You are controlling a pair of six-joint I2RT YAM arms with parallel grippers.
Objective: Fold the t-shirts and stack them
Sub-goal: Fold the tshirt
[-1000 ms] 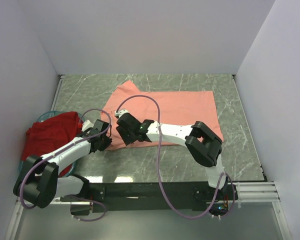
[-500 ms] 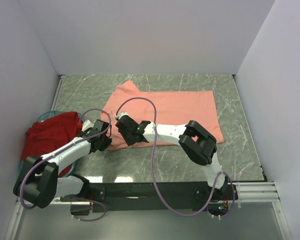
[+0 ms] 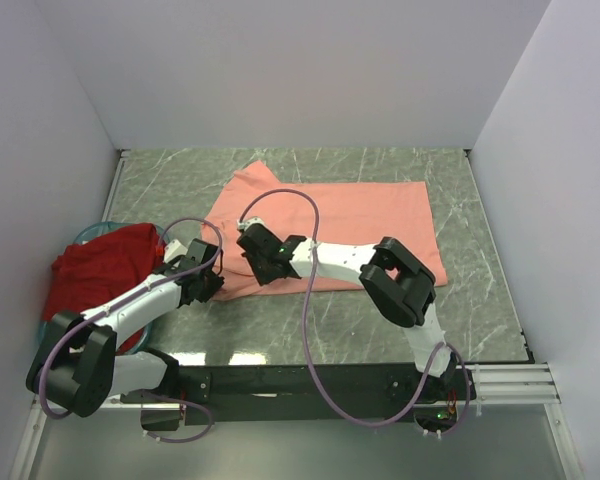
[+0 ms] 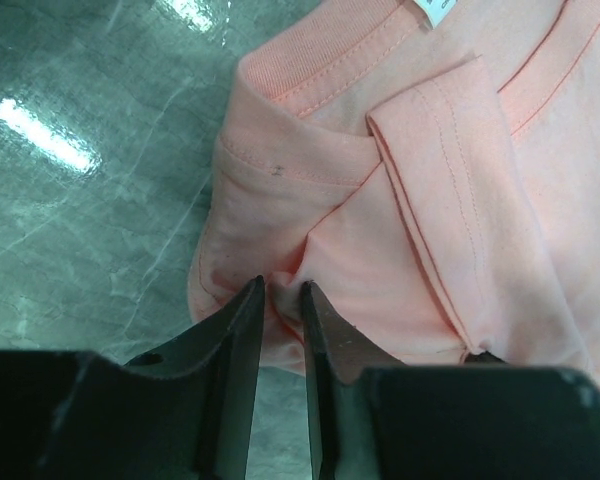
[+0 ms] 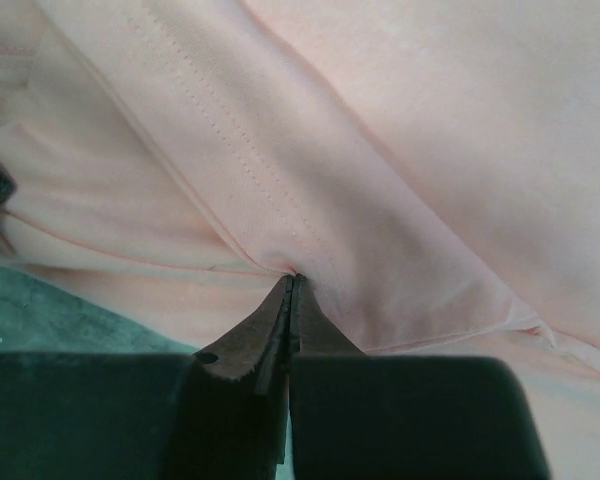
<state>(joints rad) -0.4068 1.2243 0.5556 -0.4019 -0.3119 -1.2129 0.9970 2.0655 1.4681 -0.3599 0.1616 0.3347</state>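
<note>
The salmon-pink t-shirt [image 3: 350,215] lies spread on the table, its collar end toward the left. My left gripper [image 3: 210,283] is at that shirt's near-left corner. In the left wrist view the gripper [image 4: 280,290] pinches a small fold of the pink fabric [image 4: 400,200] below the collar. My right gripper [image 3: 260,250] sits close beside it on the shirt. Seen from the right wrist, the right gripper [image 5: 293,278] is shut on a stitched fold of the pink shirt [image 5: 400,130]. The dark red t-shirt [image 3: 105,265] is bunched up at the left.
A teal round basket [image 3: 83,236] holds the red shirt at the table's left edge. White walls close in the green marble table [image 3: 380,315] on three sides. Purple cables loop over both arms.
The right gripper's jaws have closed onto the pink shirt, and its arm's elbow has shifted left. The left gripper has kept its place and its pinch.
</note>
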